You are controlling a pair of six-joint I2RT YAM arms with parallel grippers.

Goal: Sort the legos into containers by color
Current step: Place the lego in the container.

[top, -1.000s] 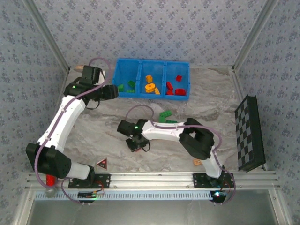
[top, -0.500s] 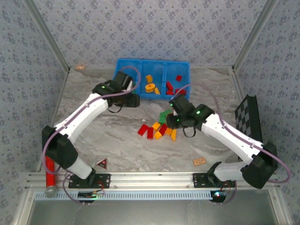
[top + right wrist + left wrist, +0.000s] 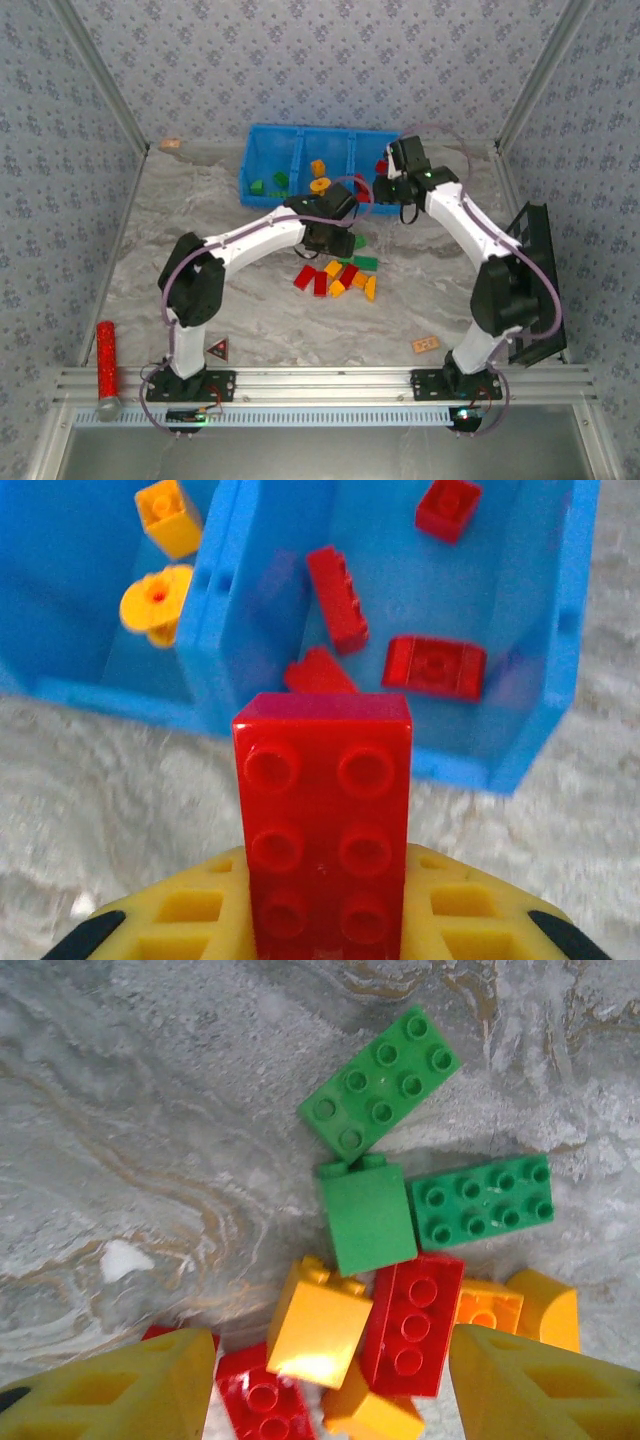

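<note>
A loose pile of red, orange and green legos (image 3: 338,278) lies mid-table. My left gripper (image 3: 338,238) hovers over it, open; an orange brick (image 3: 318,1320) and a red brick (image 3: 412,1325) lie below the gap between its yellow fingers (image 3: 130,1385). Green bricks (image 3: 380,1080) lie just beyond. My right gripper (image 3: 388,188) is shut on a red brick (image 3: 325,830) at the near edge of the blue bin (image 3: 300,155). That bin's right compartment (image 3: 560,630) holds red bricks (image 3: 435,665), the middle one orange pieces (image 3: 155,600), the left one green bricks (image 3: 281,180).
A red cylinder (image 3: 105,350) lies by the near-left rail. A red-and-black triangle (image 3: 217,348) and a tan tile (image 3: 426,344) sit near the front edge. A checkered board (image 3: 530,285) leans at the right wall.
My left gripper has swung from the bin's left side down over the pile. My right gripper has left the pile and carried a red brick up to the bin's right compartment.
</note>
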